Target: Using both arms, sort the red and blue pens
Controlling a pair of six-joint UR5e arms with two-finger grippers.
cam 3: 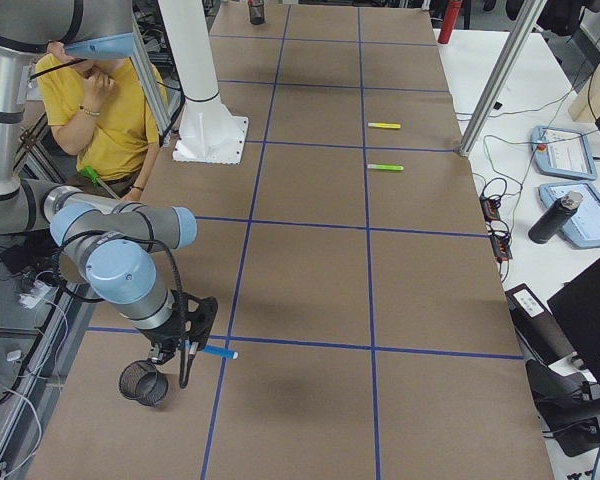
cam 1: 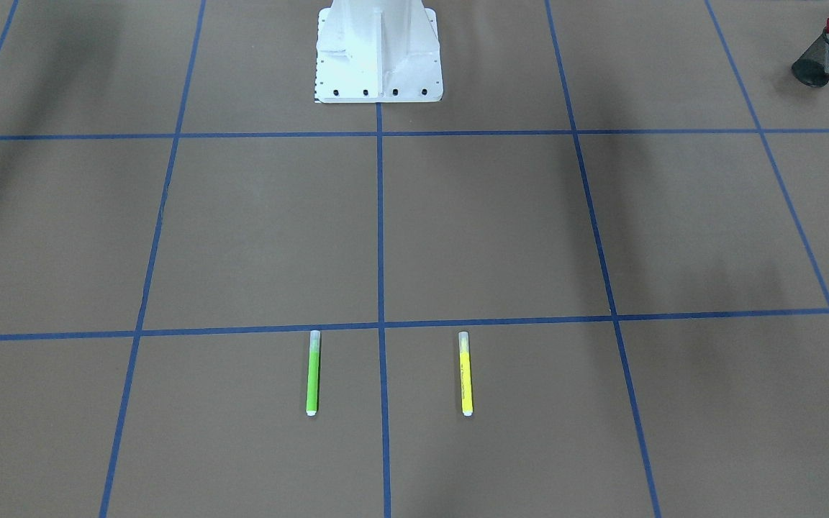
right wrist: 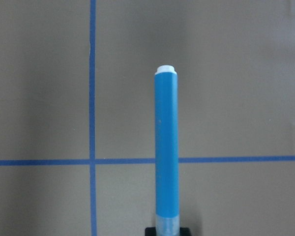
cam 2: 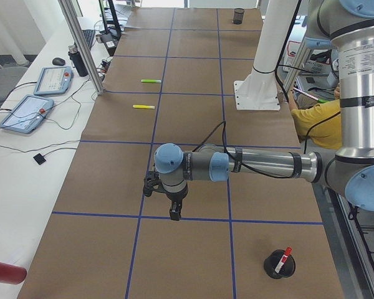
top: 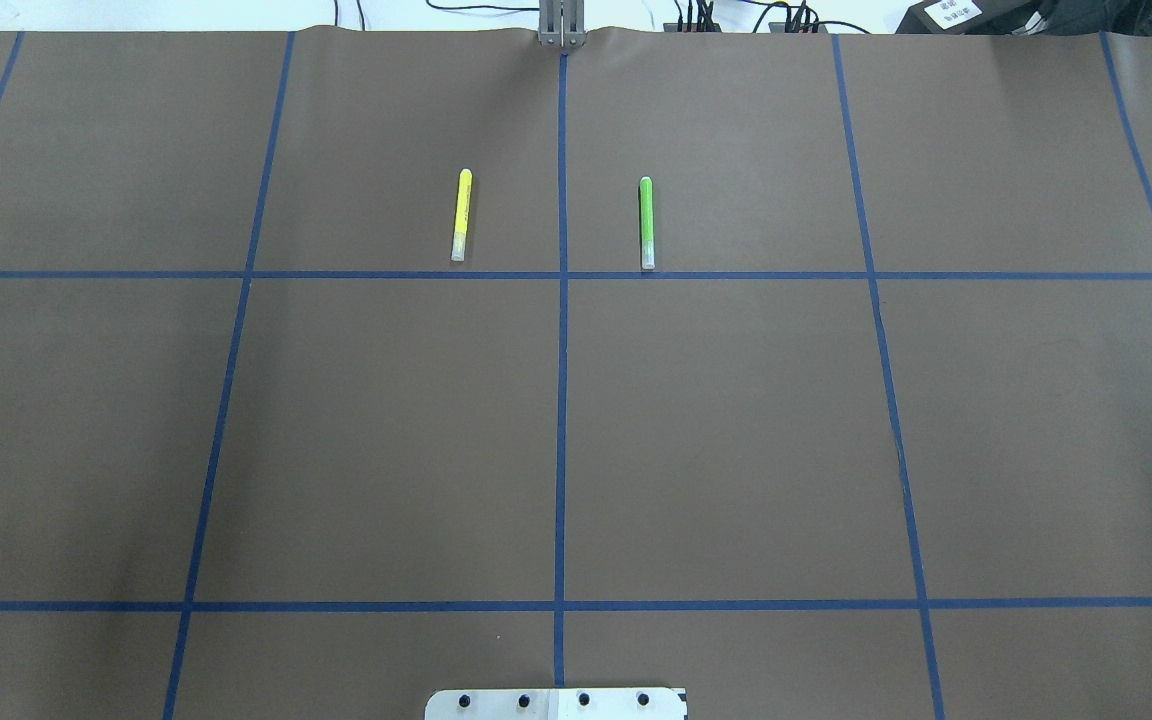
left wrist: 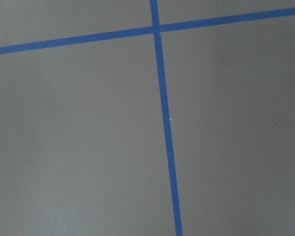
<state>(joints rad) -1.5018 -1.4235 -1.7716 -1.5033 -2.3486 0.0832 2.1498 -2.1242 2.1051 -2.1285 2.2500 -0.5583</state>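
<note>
mesh cup point(cam 3: 140, 386) sits beside right gripper point(cam 3: 188, 350) holding blue pen point(cam 3: 218, 352).

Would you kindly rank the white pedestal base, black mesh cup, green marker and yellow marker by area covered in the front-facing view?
1. white pedestal base
2. black mesh cup
3. green marker and yellow marker: they look alike, so unranked.

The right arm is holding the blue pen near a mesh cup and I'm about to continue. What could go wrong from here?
1. The right gripper grips the blue pen only at its clear-cap end, with the long barrel jutting out roughly level. The pen may pivot or slip in the grip.
2. The mesh cup sits low beside the gripper, and the pen is not upright. If released like this, it could strike the rim, tip the cup or miss it.
</note>
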